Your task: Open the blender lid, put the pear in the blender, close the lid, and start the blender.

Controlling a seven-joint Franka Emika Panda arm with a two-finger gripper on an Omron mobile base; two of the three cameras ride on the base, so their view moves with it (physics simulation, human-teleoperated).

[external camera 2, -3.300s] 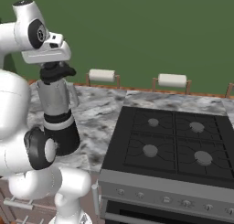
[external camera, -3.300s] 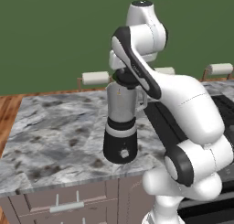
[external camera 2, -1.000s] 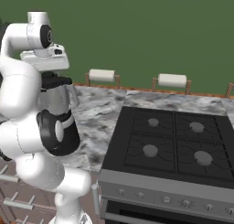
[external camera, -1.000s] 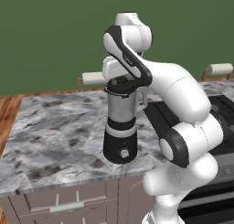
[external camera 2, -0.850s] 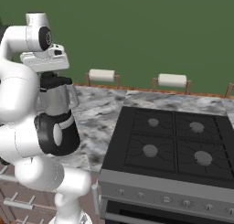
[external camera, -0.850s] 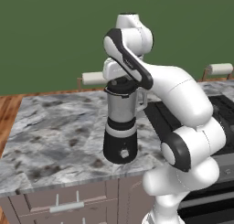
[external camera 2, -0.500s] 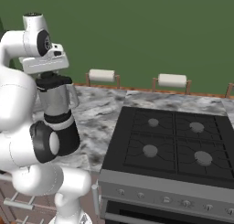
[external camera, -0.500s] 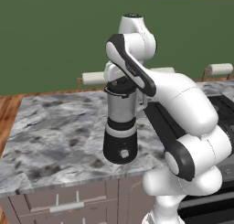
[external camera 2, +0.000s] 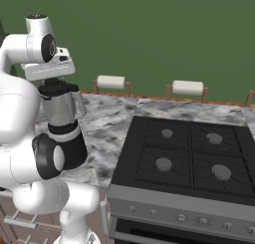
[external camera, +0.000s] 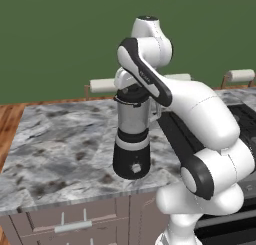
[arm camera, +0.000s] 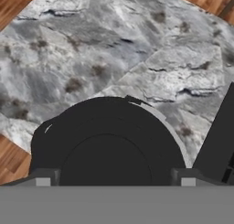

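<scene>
The blender (external camera: 132,139), a tall appliance with a silvery-grey handled jar over a rounded black base with a white front dial, stands near the front edge of the grey-veined marble counter (external camera: 55,139); we see it upright in both base views, with the white arm curving over it from the front. To its right lies the flat black four-burner stove (external camera 2: 189,153), matte and set with dull grey burner caps. Against the green wall three white paper-towel rolls on wooden holders (external camera 2: 110,82) stand at the back of the counter. The blender lid (arm camera: 107,145), a round black cap with a raised centre disc, sits on the jar top and looks smooth and faintly glossy from the hand view, a pale rim of the jar showing along its right edge. The two-finger gripper (arm camera: 114,175) hangs directly over this lid, its small dark tips (arm camera: 43,176) spread wide to either side of the centre knob, gripping the lid.
</scene>
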